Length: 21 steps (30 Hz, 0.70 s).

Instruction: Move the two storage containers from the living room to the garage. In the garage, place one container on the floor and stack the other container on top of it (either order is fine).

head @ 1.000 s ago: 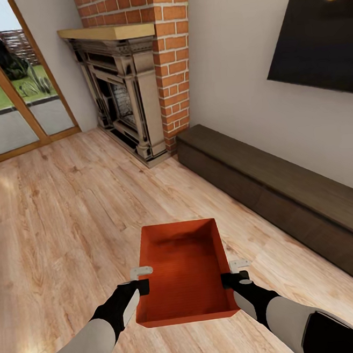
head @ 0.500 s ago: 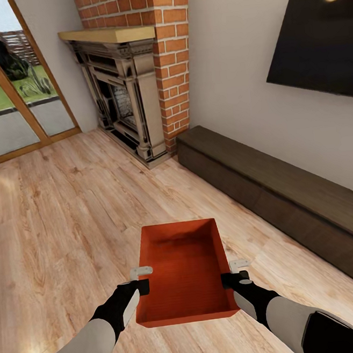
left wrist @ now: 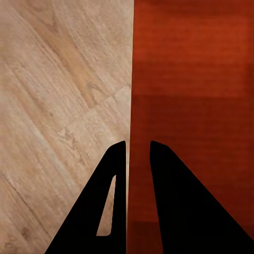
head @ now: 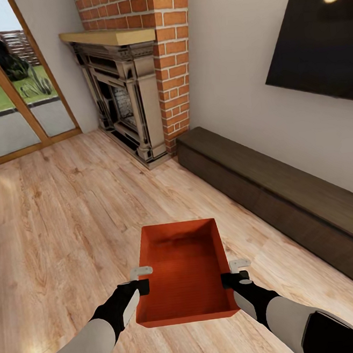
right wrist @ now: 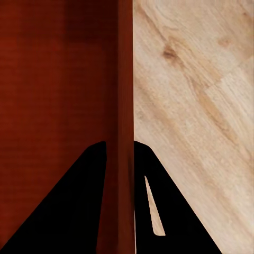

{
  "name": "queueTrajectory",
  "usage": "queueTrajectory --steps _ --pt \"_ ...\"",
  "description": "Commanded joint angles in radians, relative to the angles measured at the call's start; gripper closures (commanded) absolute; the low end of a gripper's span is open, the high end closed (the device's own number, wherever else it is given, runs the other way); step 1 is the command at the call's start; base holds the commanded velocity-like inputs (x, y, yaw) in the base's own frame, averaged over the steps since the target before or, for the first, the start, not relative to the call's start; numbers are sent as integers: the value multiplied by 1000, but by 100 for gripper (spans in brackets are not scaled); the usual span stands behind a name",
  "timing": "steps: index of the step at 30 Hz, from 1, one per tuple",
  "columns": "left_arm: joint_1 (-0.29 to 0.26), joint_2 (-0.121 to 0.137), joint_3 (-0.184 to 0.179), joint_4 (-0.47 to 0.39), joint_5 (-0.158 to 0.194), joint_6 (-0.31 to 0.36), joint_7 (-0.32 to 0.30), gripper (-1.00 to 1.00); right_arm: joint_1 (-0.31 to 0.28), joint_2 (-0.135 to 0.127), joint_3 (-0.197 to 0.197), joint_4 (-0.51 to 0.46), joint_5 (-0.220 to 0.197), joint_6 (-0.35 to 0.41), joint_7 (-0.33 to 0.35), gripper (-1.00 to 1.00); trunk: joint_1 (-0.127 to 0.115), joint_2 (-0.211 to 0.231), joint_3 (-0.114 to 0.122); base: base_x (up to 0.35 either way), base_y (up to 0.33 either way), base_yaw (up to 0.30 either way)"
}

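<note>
One storage container [head: 183, 273] held between both arms above the living room's wood plank floor [head: 56, 220], long axis pointing away from the robot toward the fireplace [head: 125, 95]. Left gripper [left wrist: 138, 151] narrow, pinching the left side wall; right gripper [right wrist: 120, 151] likewise pinching the right wall. Both arms equally near, at mid-length. Likely carry phase; garage not yet reached.

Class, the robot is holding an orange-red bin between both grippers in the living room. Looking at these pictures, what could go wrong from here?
1. The left gripper and right gripper each pinch only a thin side wall of the storage container; uneven arm motion might twist it or let it slip.
2. The long dark low cabinet runs close on the robot's right, so a turn could clip it.
</note>
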Motion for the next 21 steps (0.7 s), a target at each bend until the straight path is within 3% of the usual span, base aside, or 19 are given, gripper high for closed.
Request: queueTrajectory --steps 1,21 --pt "0 1 9 1 -15 9 13 100 -1 -16 5 0 6 -36 -16 100 -4 7 2 0 0 0" --pt "0 1 8 1 -16 9 13 100 -1 -15 5 0 26 -38 -16 100 -81 147 65 0 0 0"
